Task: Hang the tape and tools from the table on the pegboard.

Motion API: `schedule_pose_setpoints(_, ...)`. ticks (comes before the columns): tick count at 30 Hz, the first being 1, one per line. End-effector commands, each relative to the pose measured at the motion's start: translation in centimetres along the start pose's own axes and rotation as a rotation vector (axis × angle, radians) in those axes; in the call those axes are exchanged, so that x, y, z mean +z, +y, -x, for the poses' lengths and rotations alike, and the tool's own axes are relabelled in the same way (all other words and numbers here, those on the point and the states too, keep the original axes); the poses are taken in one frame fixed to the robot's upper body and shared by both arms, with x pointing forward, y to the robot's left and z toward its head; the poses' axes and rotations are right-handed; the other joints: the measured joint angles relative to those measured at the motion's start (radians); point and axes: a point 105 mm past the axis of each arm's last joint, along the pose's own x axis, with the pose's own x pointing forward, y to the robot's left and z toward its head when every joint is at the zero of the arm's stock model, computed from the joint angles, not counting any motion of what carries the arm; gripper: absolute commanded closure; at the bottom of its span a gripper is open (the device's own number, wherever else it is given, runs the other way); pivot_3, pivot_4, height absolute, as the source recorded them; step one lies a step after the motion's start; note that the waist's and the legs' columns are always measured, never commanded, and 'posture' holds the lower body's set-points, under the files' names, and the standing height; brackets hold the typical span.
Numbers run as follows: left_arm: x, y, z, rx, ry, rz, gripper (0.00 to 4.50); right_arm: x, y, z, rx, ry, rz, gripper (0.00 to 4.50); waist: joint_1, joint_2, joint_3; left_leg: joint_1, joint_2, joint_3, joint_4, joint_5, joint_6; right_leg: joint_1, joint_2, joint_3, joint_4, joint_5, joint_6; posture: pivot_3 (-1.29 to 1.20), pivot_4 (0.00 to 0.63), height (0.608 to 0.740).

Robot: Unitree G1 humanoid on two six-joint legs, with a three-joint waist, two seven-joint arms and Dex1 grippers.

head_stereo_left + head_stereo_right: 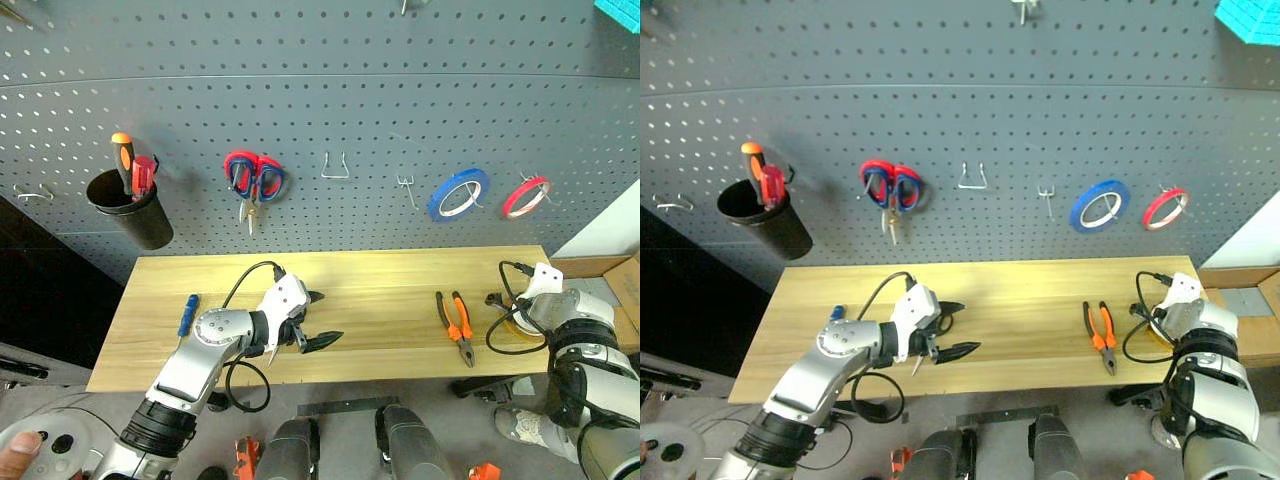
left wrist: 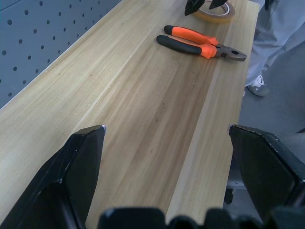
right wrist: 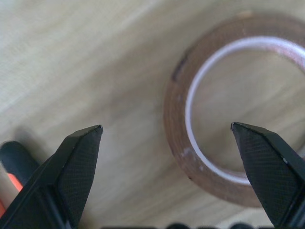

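Tape (image 3: 224, 124) lay flat at the table's (image 1: 380, 290) lower right, so my right gripper (image 3: 167, 138) hung spread above its rim; my left gripper (image 1: 315, 320) waited spread, mid-frame.

Tape (image 3: 228, 124) cut off at frame edge (far rim unseen); screwdriver (image 1: 187, 314) seemingly partly behind left arm.

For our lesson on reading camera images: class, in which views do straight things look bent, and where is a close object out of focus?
Left eye view: the pegboard seam and hole rows bow into curves, a wide-lens effect; the same curve shows in the right eye view. Right wrist view: the tape is soft and blurred, while the right hand's fingers look crisp. Left wrist view: the pliers stay fairly sharp.
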Motion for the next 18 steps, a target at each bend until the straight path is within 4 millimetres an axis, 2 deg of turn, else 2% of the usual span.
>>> schedule_pose_setpoints(1,1.3,0.4,0.6,0.027,-0.028,-0.052,0.03,1.1,0.6,0.3,0.03,-0.03,-0.031,0.19,0.0,0.0,0.0,0.0,0.0,0.0,0.0,0.0,0.0,0.0,0.0,0.0,0.0,0.0,0.0,-0.1,0.257,0.74)
schedule_pose_setpoints(5,1.5,0.6,0.9,0.035,-0.029,-0.058,0.0,0.7,0.5,0.2,0.003,-0.014,0.004,1.17,-0.003,0.0,0.0,-0.001,0.0,0.0,0.0,0.0,0.0,0.0,0.0,-0.001,-0.001,0.0,0.0,-0.1,0.259,0.74)
schedule_pose_setpoints(9,2.2,0.7,1.0,0.037,-0.041,-0.073,0.0,0.3,0.3,0.1,-0.046,0.005,0.078,2.6,-0.008,-0.001,0.001,-0.003,0.0,0.0,0.0,0.0,0.0,-0.003,0.0,-0.001,0.0,0.0,0.0,-0.09,0.263,0.74)
schedule_pose_setpoints(14,4.3,0.9,1.1,0.034,-0.109,-0.077,0.0,1.4,-0.3,0.9,-0.122,-0.066,0.216,4.27,-0.013,-0.001,0.001,-0.008,0.0,0.0,0.001,0.0,0.0,-0.008,0.0,0.0,0.001,0.0,0.0,-0.1,0.263,0.74)
schedule_pose_setpoints(16,5.3,1.3,1.2,0.056,-0.157,-0.087,0.0,2.7,0.3,2.1,-0.1,-0.152,0.263,4.4,-0.01,0.0,0.001,-0.009,0.0,-0.001,0.001,0.0,0.0,-0.008,0.0,0.0,0.001,0.0,0.0,-0.12,0.266,0.74)
schedule_pose_setpoints(18,6.9,1.6,1.6,0.074,-0.25,-0.073,0.0,4.4,1.5,4.7,-0.031,-0.32,0.354,4.4,-0.008,0.001,0.002,-0.011,-0.001,-0.002,0.001,0.0,0.0,-0.009,0.0,0.0,0.0,0.0,0.001,-0.13,0.264,0.74)
